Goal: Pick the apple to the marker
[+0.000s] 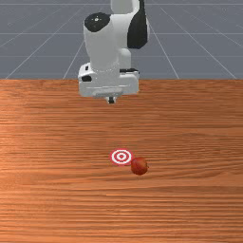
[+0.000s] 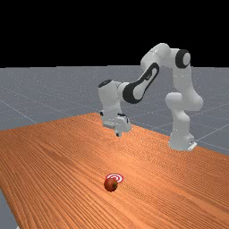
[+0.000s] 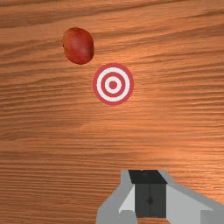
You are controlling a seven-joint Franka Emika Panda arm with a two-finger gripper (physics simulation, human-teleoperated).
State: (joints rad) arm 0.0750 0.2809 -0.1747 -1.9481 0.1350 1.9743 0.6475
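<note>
High above the table, the gripper (image 1: 111, 100) hangs well behind the marker, toward the arm's base; in the far view the gripper (image 2: 118, 133) is up in the air. In the wrist view the gripper (image 3: 150, 192) has its two dark pads pressed together with nothing between them. A red apple (image 1: 139, 166) rests on the wood, just to the front view's right of the red-and-white ringed marker (image 1: 121, 156) and a little nearer that camera. The wrist view shows a small gap between the apple (image 3: 79, 46) and the flat round marker (image 3: 113, 84).
The orange-brown table (image 1: 57, 142) extends around the apple and marker. In the far view, the arm's base stands at the right on the table (image 2: 58, 156), and the forearm reaches high over the wood.
</note>
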